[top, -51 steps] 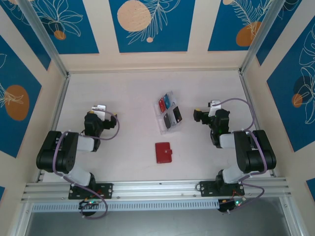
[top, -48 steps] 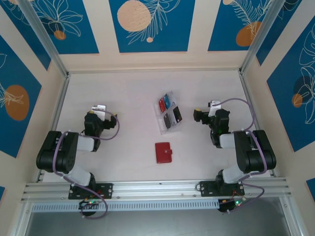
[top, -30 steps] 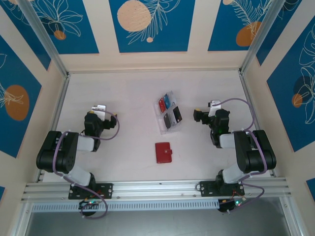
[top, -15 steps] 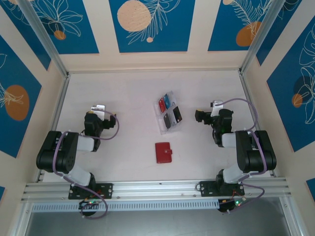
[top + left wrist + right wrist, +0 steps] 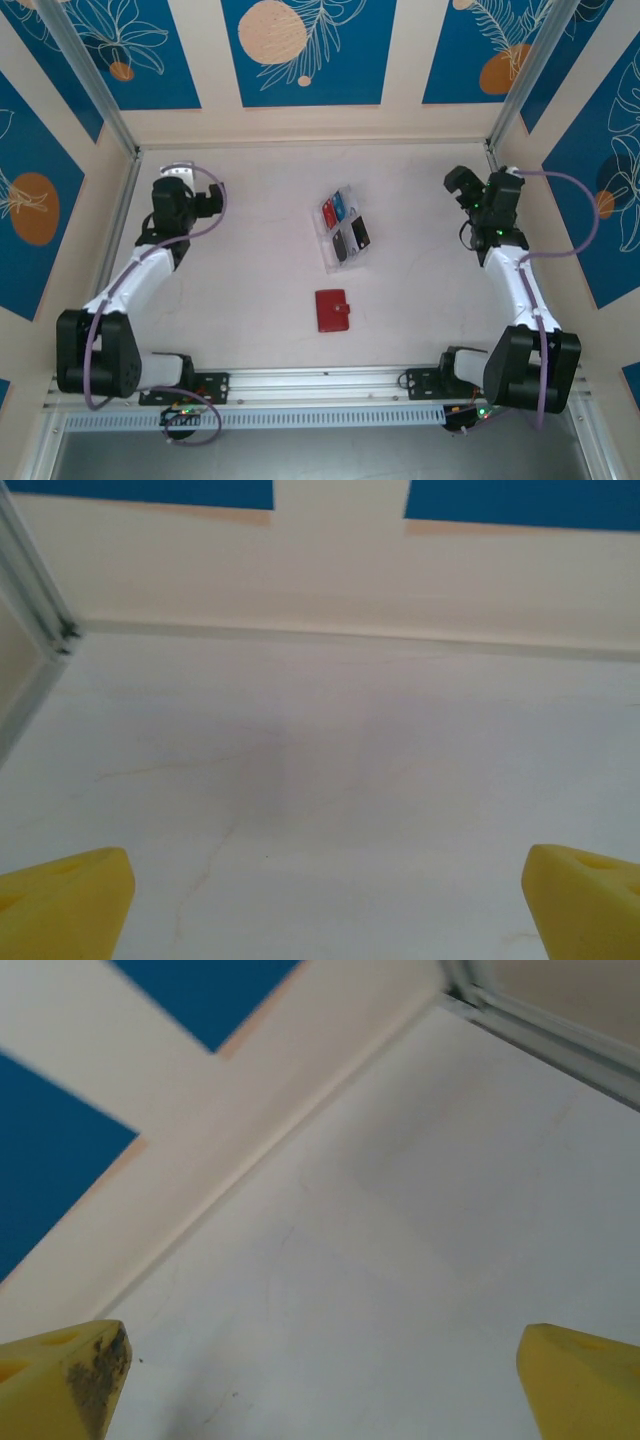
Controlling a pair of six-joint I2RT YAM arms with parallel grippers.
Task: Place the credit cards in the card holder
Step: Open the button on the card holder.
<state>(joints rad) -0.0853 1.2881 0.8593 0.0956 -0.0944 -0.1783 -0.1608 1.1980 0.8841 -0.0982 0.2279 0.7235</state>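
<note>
A clear plastic tray (image 5: 333, 262) lies near the middle of the bench (image 5: 250, 250), set at a slant. Its far compartments hold the red card (image 5: 329, 212) and the blue card (image 5: 343, 207). Its near compartments hold the two black cards (image 5: 341, 246). The card holder (image 5: 331, 310), red and folded shut, lies flat between the tray and the near edge, apart from the tray.

The left gripper (image 5: 320, 895) hangs over the far left corner, yellow fingertips (image 5: 65, 890) spread wide with nothing between them. The right gripper (image 5: 320, 1375) hangs by the far right corner, likewise spread and holding nothing.
</note>
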